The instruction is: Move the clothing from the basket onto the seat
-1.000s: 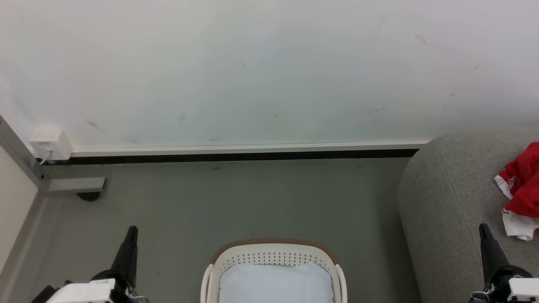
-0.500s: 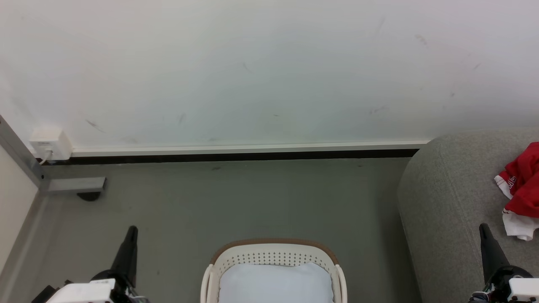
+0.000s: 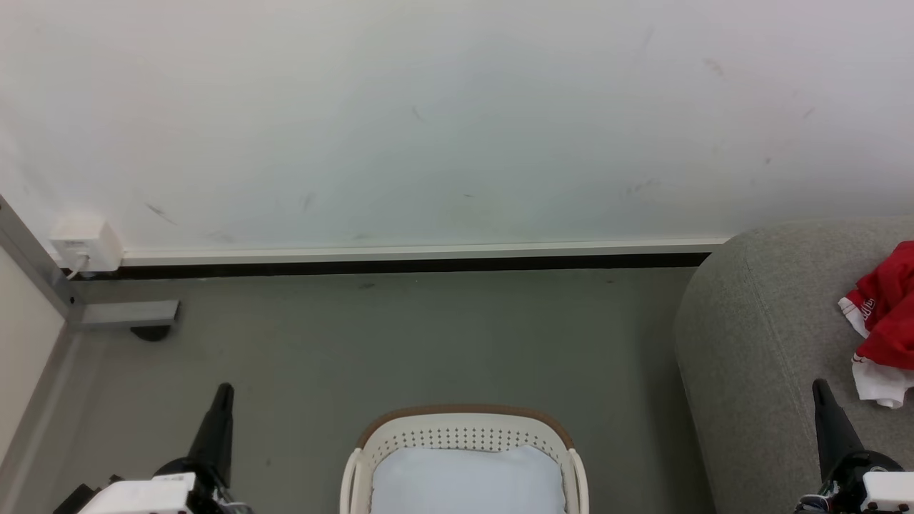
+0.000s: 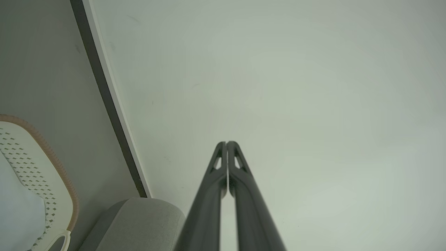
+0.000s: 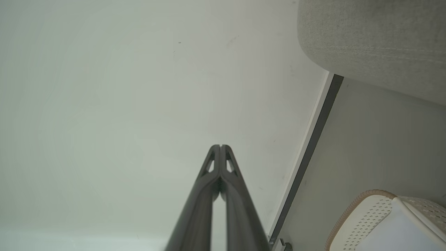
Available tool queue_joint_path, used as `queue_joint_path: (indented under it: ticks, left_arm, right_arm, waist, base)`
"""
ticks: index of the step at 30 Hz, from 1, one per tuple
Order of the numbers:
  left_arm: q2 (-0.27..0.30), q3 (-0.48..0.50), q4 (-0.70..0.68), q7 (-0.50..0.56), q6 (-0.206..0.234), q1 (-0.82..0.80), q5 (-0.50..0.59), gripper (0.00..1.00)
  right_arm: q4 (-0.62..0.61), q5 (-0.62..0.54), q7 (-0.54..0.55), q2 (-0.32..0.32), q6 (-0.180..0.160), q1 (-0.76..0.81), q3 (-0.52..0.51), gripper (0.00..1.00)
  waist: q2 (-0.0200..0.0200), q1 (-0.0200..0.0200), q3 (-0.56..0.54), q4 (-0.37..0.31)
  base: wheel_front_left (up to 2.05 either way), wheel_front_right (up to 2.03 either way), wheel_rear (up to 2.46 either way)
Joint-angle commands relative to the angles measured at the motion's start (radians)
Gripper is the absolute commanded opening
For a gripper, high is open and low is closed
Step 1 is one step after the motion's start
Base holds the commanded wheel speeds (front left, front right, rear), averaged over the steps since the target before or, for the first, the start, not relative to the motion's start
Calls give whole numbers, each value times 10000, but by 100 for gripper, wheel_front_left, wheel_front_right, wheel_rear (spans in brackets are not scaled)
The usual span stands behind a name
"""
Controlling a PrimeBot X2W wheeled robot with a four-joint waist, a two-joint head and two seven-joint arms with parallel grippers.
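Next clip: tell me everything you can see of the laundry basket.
The basket is cream-white plastic with rounded corners, rows of small holes in its wall and a brown band along the rim. It stands upright on the grey floor at the bottom centre of the head view, its near part cut off. A plain white cloth lining covers the inside; nothing lies on the visible part.

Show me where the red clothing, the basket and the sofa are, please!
red clothing (image 3: 889, 321): head view, on the red fabric of the crumpled pile.
basket (image 3: 464, 434): head view, on its far wall with the little holes.
sofa (image 3: 757, 321): head view, on its bare grey rounded end.
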Motion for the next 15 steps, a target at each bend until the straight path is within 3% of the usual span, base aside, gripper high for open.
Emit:
queue_joint_path:
  ticks: [1, 15]
  left_arm:
    - [51, 25, -31, 40, -61, -85, -132, 0]
    - [51, 24, -30, 39, -61, -85, -133, 0]
  right_arm:
    - [28, -32, 21, 12, -19, -114, -41, 0]
    - [28, -58, 45, 22, -19, -117, -60, 0]
  waist:
    - [-1, 0, 0, 0]
    - [-1, 0, 0, 0]
  base:
    - [0, 0, 0]
    - [0, 0, 0]
